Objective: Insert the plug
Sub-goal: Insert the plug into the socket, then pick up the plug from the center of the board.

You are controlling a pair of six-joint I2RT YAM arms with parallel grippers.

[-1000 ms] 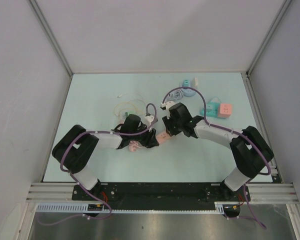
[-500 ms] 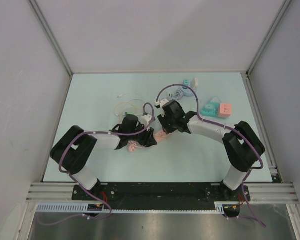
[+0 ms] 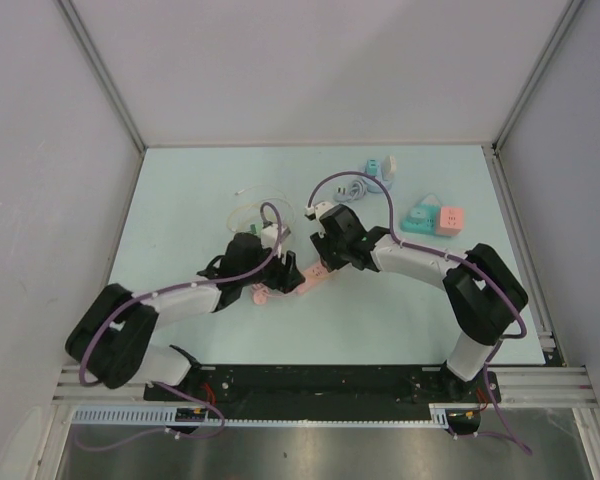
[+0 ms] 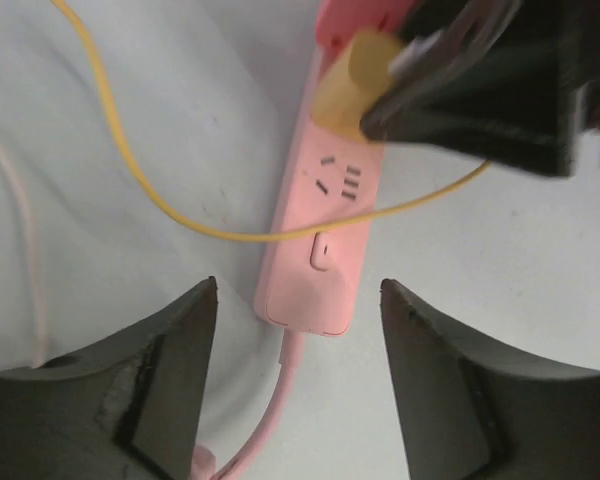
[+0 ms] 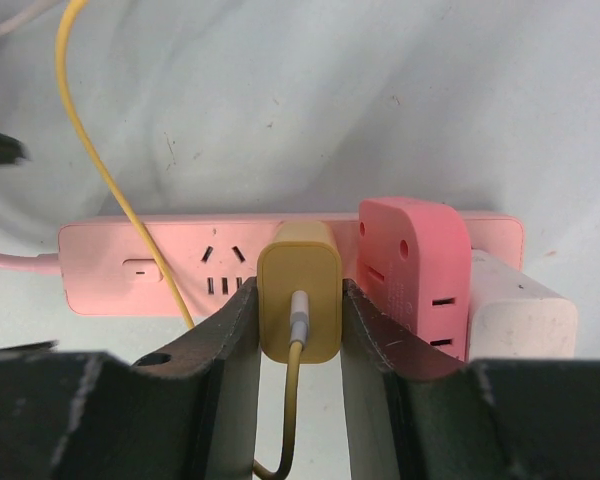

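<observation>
A pink power strip (image 5: 160, 265) lies on the pale table; it also shows in the left wrist view (image 4: 325, 230) and the top view (image 3: 302, 282). My right gripper (image 5: 300, 300) is shut on a yellow plug (image 5: 298, 285), which stands on the strip's face between a free socket and a pink adapter (image 5: 415, 270). How deep the plug sits is hidden. Its yellow cable (image 5: 100, 170) crosses the strip. My left gripper (image 4: 298, 300) is open and empty, its jaws either side of the strip's cord end without touching it. In the top view my right (image 3: 325, 262) gripper is over the strip and my left by its cord end.
A white adapter (image 5: 520, 310) sits at the strip's far end. At the back right stand a teal socket cube (image 3: 420, 218), a pink one (image 3: 451, 220) and a teal charger with coiled cable (image 3: 372, 172). Loose yellow and white cables (image 3: 255, 212) lie behind my left gripper.
My left arm has drawn back to the lower left, its gripper still by the strip's cord end. My right gripper has shifted a little left with the yellow plug.
</observation>
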